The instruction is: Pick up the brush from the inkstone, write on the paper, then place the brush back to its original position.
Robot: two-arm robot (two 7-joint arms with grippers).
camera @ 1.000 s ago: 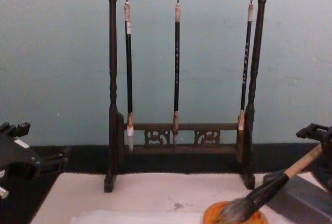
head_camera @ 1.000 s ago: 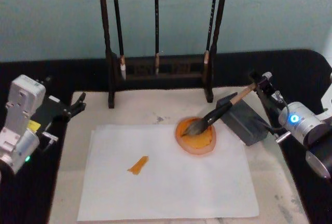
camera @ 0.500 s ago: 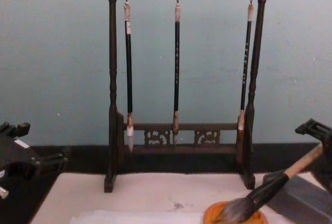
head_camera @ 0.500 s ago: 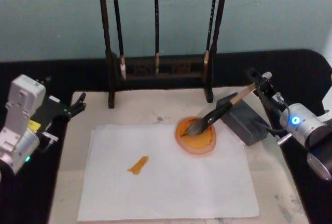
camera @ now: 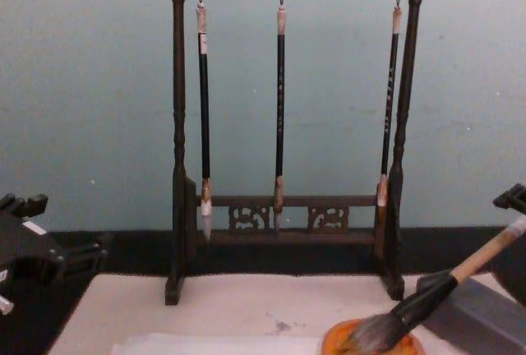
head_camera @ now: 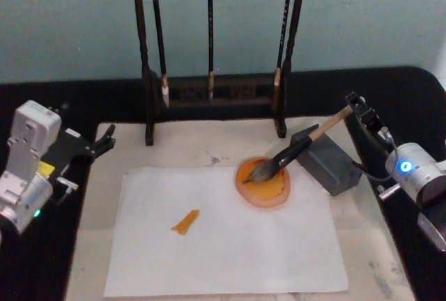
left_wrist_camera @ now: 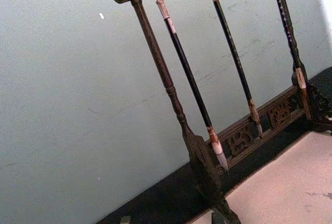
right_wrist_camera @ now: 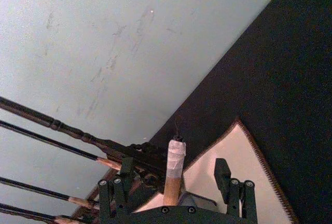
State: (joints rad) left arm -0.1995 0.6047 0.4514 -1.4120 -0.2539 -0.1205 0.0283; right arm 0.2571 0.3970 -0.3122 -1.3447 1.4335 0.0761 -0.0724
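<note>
We see the brush (head_camera: 293, 155) resting in the inkstone (head_camera: 263, 182) — right gripper (head_camera: 361, 111) fingers open around its top; left gripper (head_camera: 104, 141) idle, fingers unclear.

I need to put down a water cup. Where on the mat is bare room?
Free: the paper in front of the orange dish, and the mat strip between paper and brush rack. Crowded: the right side, with dish, brush, grey block and right gripper.
</note>
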